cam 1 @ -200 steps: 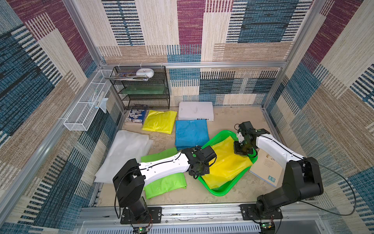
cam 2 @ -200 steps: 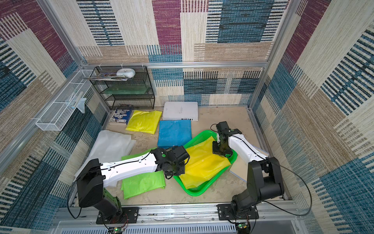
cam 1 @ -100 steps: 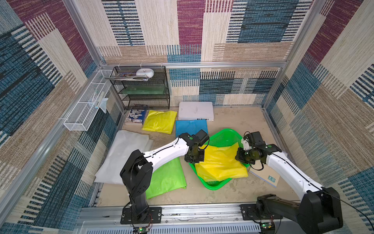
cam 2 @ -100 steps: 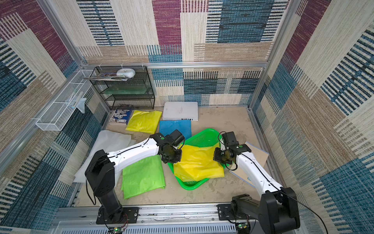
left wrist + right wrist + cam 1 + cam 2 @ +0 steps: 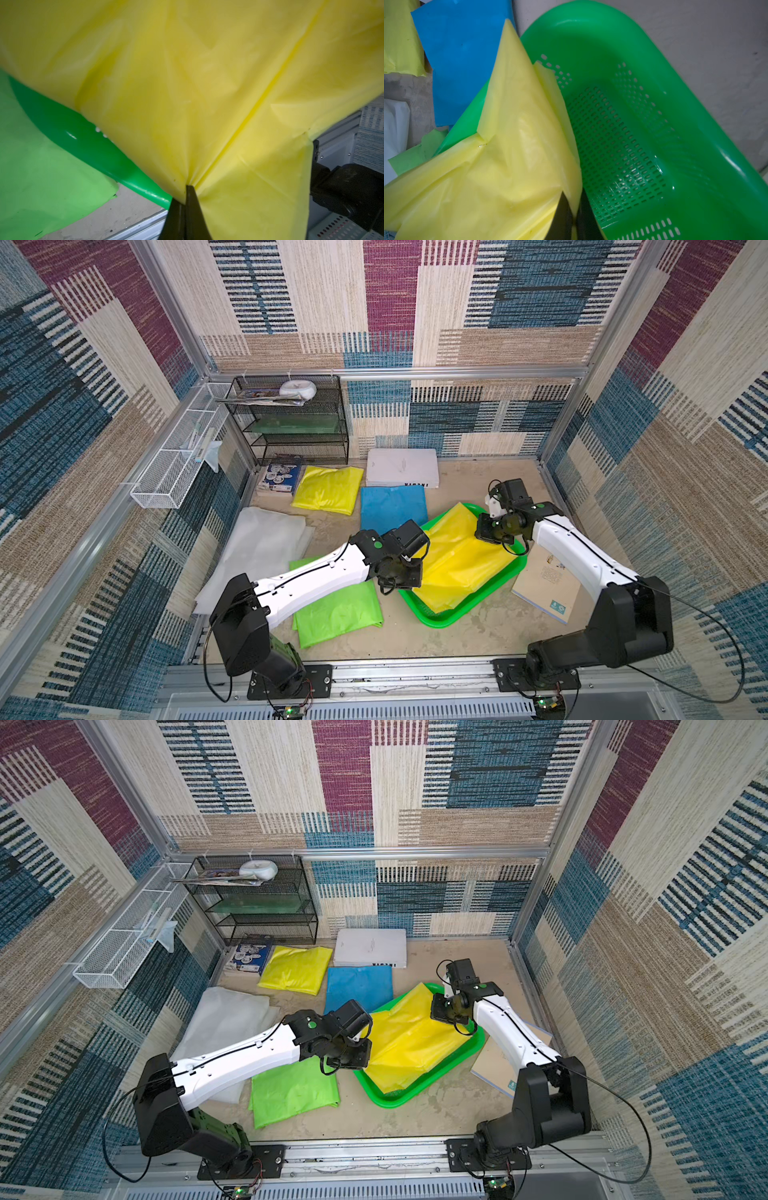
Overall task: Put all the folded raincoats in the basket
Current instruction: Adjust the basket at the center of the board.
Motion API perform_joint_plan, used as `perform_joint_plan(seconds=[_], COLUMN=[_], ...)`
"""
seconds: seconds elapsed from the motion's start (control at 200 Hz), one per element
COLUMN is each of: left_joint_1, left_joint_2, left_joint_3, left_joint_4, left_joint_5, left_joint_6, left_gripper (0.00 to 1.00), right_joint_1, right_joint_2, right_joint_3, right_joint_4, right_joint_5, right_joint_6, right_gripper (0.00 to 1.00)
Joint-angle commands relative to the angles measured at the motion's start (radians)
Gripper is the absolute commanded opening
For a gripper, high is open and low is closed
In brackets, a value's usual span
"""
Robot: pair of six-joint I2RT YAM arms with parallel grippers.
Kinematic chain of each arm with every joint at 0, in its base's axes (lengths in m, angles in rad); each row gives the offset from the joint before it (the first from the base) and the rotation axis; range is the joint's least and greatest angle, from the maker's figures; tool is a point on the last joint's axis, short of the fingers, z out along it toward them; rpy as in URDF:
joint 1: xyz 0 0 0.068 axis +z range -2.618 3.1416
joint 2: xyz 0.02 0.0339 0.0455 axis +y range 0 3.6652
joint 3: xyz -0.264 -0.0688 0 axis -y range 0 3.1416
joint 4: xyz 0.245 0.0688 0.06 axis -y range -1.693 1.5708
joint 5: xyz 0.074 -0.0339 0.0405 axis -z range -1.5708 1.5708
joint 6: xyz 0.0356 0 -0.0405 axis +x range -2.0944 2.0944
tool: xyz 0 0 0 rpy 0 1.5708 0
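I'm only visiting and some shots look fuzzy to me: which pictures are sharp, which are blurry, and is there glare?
Both top views: sharp, evenly lit, metal posts splaying outward as with a wide lens. Left wrist view: the yellow raincoat is too close, so soft; a shiny streak on the green basket. Right wrist view: basket holes fairly crisp, rim glinting.

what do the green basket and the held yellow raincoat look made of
Basket: seemingly moulded hard plastic, glossy; bright highlights on the rim, neat rows of slots.
Yellow raincoat: probably thin plastic film, faintly translucent, soft sheen; sharp creases, puckering where pinched.
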Motion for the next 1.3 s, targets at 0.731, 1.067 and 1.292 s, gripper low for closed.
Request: perform_joint_plan(seconds=[0.731,1.067,1.292], left_joint_1=[0.194,0.137,0.018], left_joint_2=[0.033,-0.019,-0.097], left_joint_3=[-0.129,-0.188,-0.190], left_joint_4=[-0.002,0.051,0.050], left_joint_5=[-0.028,-0.005,-0.115], left_joint_6=[0.159,0.034,-0.027], left_gripper=[0.00,0.00,0.00], right_joint_1=[0.018,0.019,0.018], right_joint_2=[-0.255,-0.157,-0.168], right_joint_3=[-0.450,-0.276,-0.252], right_joint_4=[0.221,0.195,0.232], right_joint_5=[-0.169,-0.060,-0.080], right_joint_6=[0.148,0.003,-0.069], right_gripper=[0.00,0.00,0.00])
